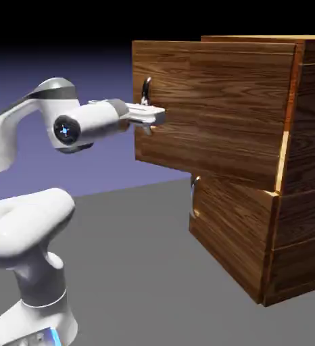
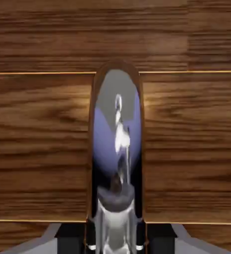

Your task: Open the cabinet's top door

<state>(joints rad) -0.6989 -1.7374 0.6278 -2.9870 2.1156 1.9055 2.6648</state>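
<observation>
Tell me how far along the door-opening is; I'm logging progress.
Done: the end effector is shut on the handle, and the top door already stands out from the cabinet, ahead of the lower panel. In hand: the pull. Left: bringing it fully out.

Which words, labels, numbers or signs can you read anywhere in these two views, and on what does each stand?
None: no view shows any readable text.
The cabinet shows bare wood grain only.
The top door and its silver handle carry no marking.
The white arm shows only a blue light, no lettering.
</observation>
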